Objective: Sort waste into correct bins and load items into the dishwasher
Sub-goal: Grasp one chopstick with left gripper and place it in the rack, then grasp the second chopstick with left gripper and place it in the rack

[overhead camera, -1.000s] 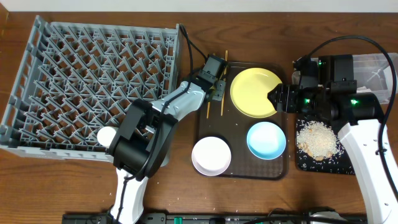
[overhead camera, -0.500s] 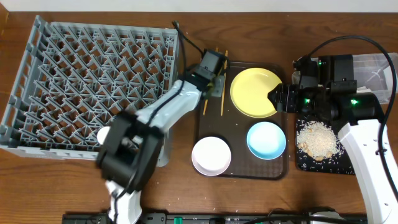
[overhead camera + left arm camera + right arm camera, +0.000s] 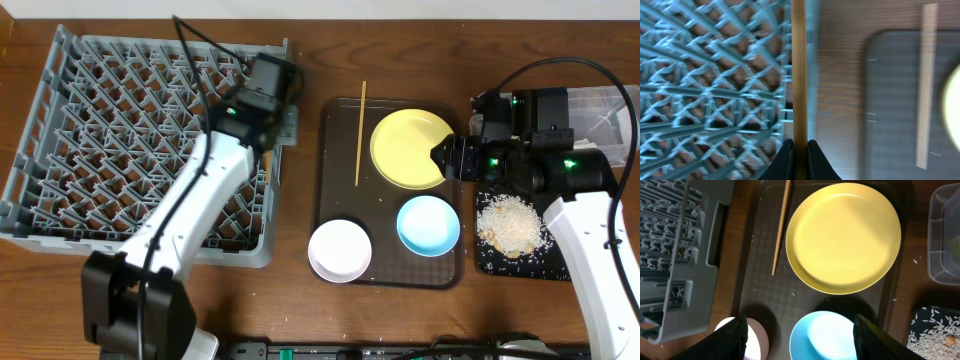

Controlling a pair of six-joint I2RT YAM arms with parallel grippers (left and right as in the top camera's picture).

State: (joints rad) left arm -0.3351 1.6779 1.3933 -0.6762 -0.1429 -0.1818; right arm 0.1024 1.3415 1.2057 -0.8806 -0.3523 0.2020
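Observation:
My left gripper [image 3: 267, 152] is shut on one wooden chopstick [image 3: 799, 75] and holds it over the right edge of the grey dish rack [image 3: 140, 140]. The jaws show in the left wrist view [image 3: 800, 150]. The other chopstick [image 3: 361, 130] lies on the brown serving tray [image 3: 340, 200], left of the yellow plate [image 3: 408, 148]. The light blue bowl [image 3: 428, 224] and the white bowl [image 3: 340, 250] also sit on that tray. My right gripper [image 3: 801, 332] is open and empty, above the plate's right edge and the blue bowl [image 3: 832, 337].
The black tray [image 3: 490, 258] at the right holds the rice scraps [image 3: 510, 222]. The clear tub [image 3: 603, 118] stands behind it. The napkin and the wrapper do not show clearly. Cables run from both arms.
My left gripper has lifted one chopstick off the brown tray and carried it left, to the rack's right edge. The right arm has not moved.

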